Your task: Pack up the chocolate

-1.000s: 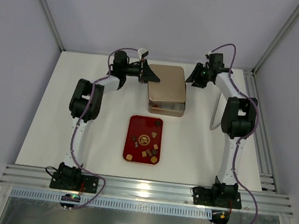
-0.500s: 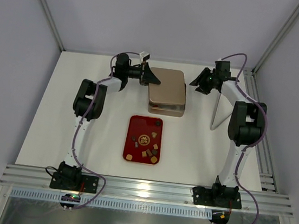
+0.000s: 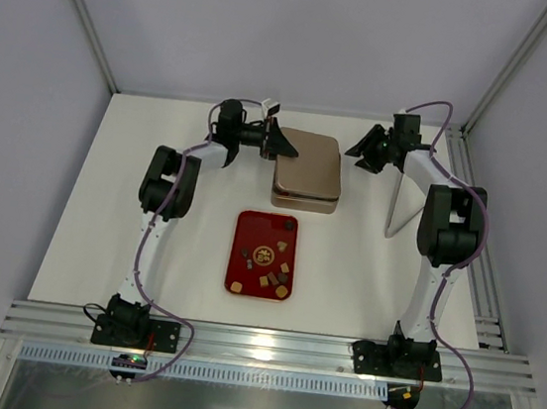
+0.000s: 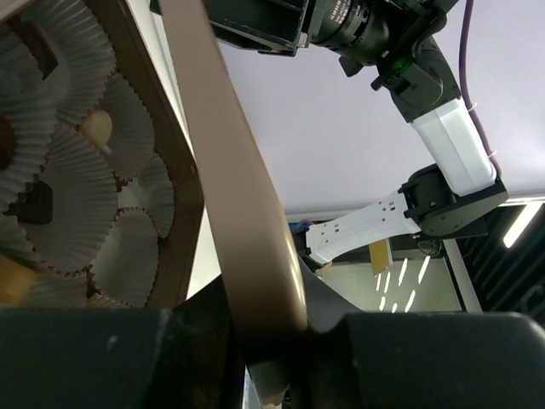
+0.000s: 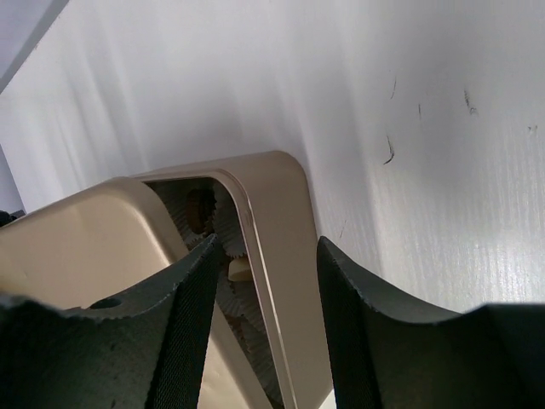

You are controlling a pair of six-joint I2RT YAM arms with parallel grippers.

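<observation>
On red tray (image 3: 246, 226) at table centre: chocolate (image 3: 265, 256) lies loose and scattered, well apart from both grippers. Few pieces sit in paper cups (image 4: 60, 196) inside gold box (image 3: 304, 201). Left gripper (image 3: 285, 149) pinches edge of lid (image 3: 309, 159), which is raised on that side. Right gripper (image 3: 351, 154) has jaws apart, in the air just right of box, clear of its rim. Risks: thin one-sided pinch slips, lid drops onto cups and jolts box; right fingers snag rim.

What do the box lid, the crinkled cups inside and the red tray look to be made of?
The lid is smooth, matte champagne-gold, thin with rounded corners: likely tin or coated card, and the look leaves that open. The cups look like thin white paper, going by their fine fluted pleats. The tray is uniform red with a raised rim, probably plastic, but it is too small to be sure.
</observation>
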